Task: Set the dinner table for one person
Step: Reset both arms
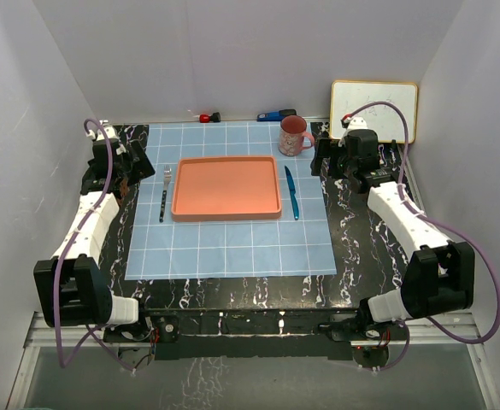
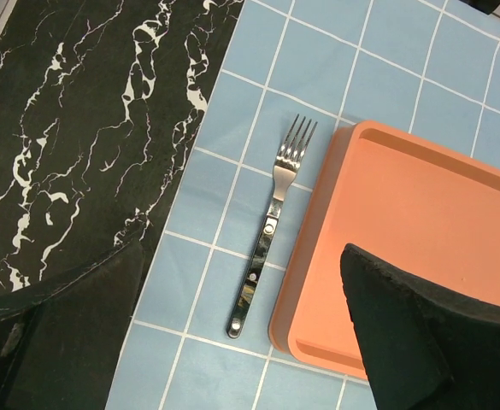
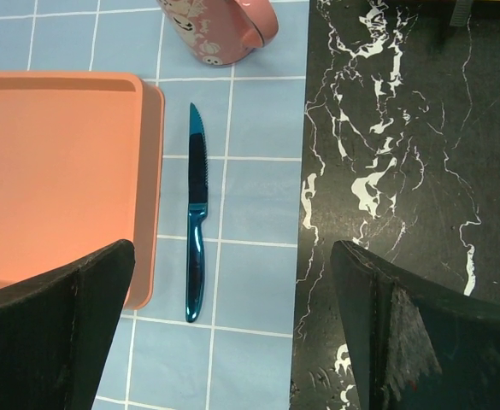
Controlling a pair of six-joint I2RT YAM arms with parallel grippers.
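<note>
Both arms stretch forward along the dinner table's (image 1: 361,256) sides. The left gripper (image 2: 241,256) hangs spread wide by the fork (image 2: 271,226), the right gripper (image 3: 232,252) spread wide by the knife (image 3: 197,218). The tray (image 1: 226,188) sits mid-cloth (image 1: 232,248), with black marble strips showing outside both cloth edges.

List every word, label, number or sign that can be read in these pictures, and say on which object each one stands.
No text can be read anywhere.
whiteboard: only faint marks, too blurred to read.
mug: a printed pattern, no legible words.
fork, knife, tray: no marking visible.
</note>
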